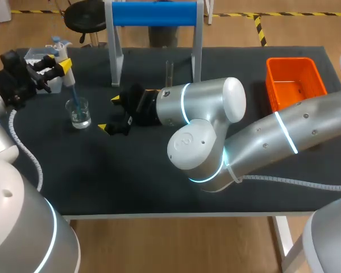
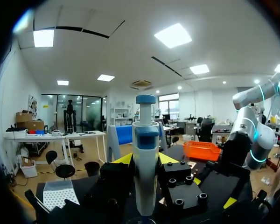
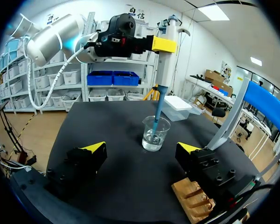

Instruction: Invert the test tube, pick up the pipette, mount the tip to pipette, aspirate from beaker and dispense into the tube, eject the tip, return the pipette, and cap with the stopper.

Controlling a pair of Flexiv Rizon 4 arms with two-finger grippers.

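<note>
Evidently the light, stiff pipette (image 1: 67,73) is clamped at its upper barrel by the left gripper (image 1: 58,63) — tip dipped into the fragile beaker (image 1: 78,112) below — while the right gripper (image 1: 109,114) is spread apart, empty.

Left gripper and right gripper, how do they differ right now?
The left gripper is shut on the pipette, while the right gripper is open and holds nothing. The left gripper is higher than the beaker, holding the pipette upright with its tip inside. The right gripper sits low over the table, its fingers pointing toward the beaker from the side. Both have black fingers with yellow tips.
</note>
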